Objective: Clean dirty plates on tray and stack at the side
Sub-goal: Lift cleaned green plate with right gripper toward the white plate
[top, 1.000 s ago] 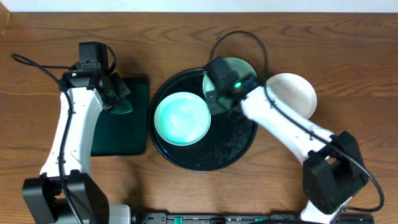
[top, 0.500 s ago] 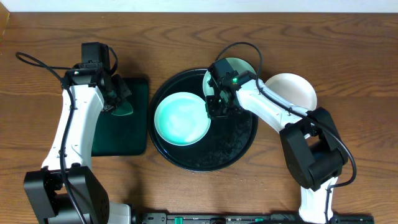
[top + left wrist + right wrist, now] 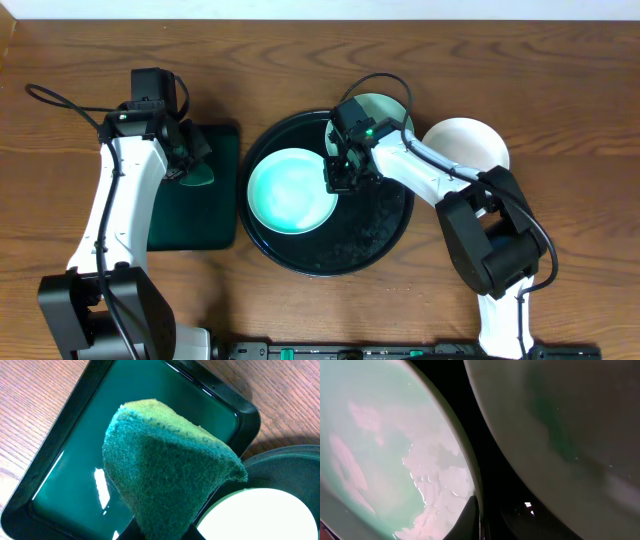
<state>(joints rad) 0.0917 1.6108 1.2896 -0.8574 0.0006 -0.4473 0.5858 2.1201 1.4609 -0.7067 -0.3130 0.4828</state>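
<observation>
The black round tray [image 3: 372, 232] holds two pale turquoise plates. One plate [image 3: 290, 190] lies at its left; it also shows in the right wrist view [image 3: 385, 450]. The other plate [image 3: 388, 108] sits at the back right, partly under my right arm, with a green smear in the right wrist view [image 3: 570, 425]. The white plate [image 3: 468, 148] rests on the wood right of the tray. My right gripper [image 3: 340, 172] is shut on the near plate's right rim [image 3: 479, 520]. My left gripper [image 3: 188, 160] is shut on a green sponge [image 3: 165, 465].
A rectangular dark-green tray [image 3: 200, 215] lies left of the black tray, under the sponge; it also shows in the left wrist view [image 3: 75, 460]. Cables run over the table behind both arms. Bare wood lies to the far right and along the back.
My right gripper has moved down and left from the back plate to the right rim of the left turquoise plate. The left arm has shifted only slightly with the sponge.
</observation>
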